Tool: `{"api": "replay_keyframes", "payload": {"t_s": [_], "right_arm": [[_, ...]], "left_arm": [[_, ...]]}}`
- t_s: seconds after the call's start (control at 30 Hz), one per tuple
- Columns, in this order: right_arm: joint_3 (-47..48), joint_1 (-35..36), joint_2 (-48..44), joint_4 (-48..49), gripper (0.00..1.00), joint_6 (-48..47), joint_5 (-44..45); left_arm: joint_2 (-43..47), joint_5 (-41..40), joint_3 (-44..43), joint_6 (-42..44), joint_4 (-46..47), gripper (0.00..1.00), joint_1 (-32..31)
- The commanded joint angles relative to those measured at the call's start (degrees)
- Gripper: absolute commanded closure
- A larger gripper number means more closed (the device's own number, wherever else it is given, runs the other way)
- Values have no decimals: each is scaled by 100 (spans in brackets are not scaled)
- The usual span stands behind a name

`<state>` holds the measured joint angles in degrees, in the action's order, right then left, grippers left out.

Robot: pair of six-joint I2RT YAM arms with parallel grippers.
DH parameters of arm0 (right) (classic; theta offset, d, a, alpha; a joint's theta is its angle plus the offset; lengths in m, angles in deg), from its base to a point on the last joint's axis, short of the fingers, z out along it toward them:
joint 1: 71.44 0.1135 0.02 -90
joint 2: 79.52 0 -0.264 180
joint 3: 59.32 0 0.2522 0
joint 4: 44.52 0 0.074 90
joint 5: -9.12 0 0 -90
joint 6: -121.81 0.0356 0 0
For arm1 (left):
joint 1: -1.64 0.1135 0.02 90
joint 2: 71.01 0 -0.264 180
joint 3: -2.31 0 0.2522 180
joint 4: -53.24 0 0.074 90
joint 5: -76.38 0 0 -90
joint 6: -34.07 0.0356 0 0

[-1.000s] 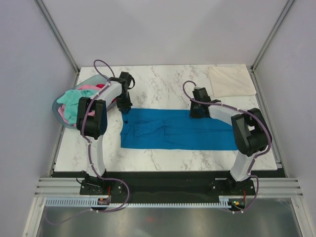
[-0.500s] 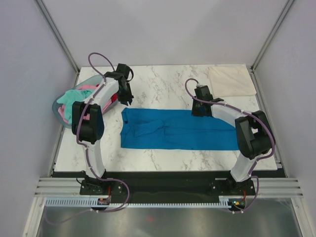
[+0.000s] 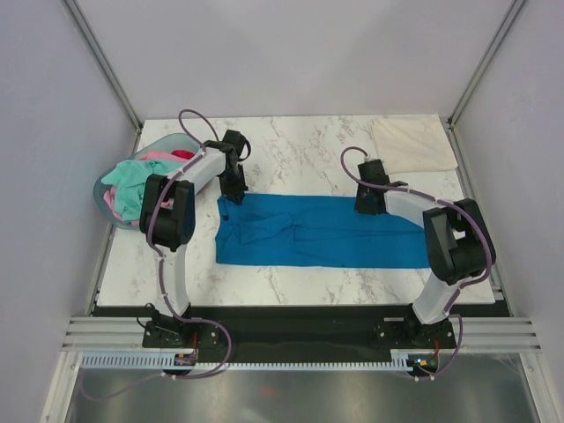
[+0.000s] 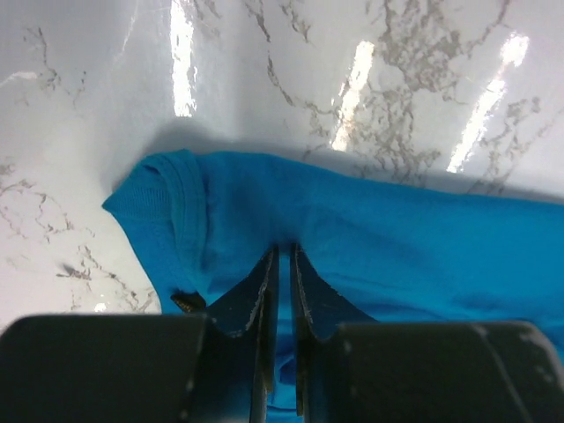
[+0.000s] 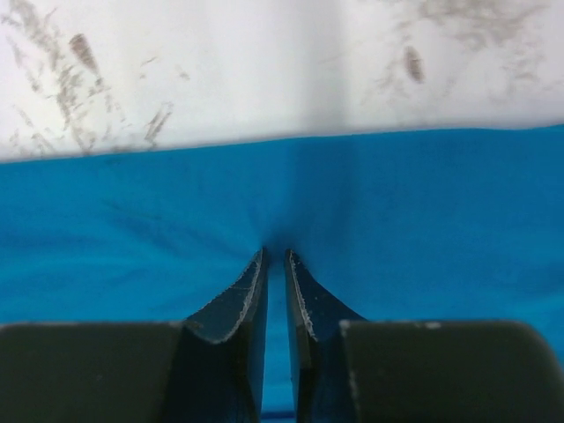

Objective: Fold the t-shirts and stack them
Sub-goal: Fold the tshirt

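The left gripper point(image 4: 282, 256), by the collar, and the right gripper point(image 5: 274, 257) each are closed over the blue t-shirt point(image 3: 326, 231), just inside its far edge; bare marble table point(image 3: 300, 145) lies beyond.

White marble-look tabletop point(image 3: 300, 145) with grey veins. Just past the left claw point(image 4: 282, 251) it's glossy and catches long bright glare streaks. Ahead of the right claw point(image 5: 275, 254) it's duller, just smudgy veining. Plain pale grey walls point(image 3: 282, 53) stand well beyond both claws, with aluminium posts point(image 3: 100, 62) in the corners.
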<state>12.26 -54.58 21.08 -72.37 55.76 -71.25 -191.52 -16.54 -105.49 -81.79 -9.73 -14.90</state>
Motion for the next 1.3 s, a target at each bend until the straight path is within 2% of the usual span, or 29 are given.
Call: {"api": "replay_keyframes", "payload": {"t_s": [0.0,0.3,0.53,0.7,0.87,1.1,1.27], "right_arm": [[-8,-271,-479,-14,80,-4,338],[-7,-1325,-857,-727,82,-30,382],[-350,-2010,-744,-596,83,-92,637],[-543,-2257,-304,-367,87,-4,917],[-737,-2468,-452,-253,87,58,1015],[-527,-2477,-1269,-454,81,145,822],[-649,-2451,-2016,1,77,654,-126]], "left_arm": [[-183,-174,-71,-85,149,84,19],[-210,-271,-36,-68,149,83,19],[-324,-253,-115,-6,149,83,36],[-500,-218,-185,12,140,83,36],[-605,35,-246,-102,149,83,36],[-1018,-51,-913,-156,157,82,-8],[-1931,405,-2345,-199,157,82,1]]}}
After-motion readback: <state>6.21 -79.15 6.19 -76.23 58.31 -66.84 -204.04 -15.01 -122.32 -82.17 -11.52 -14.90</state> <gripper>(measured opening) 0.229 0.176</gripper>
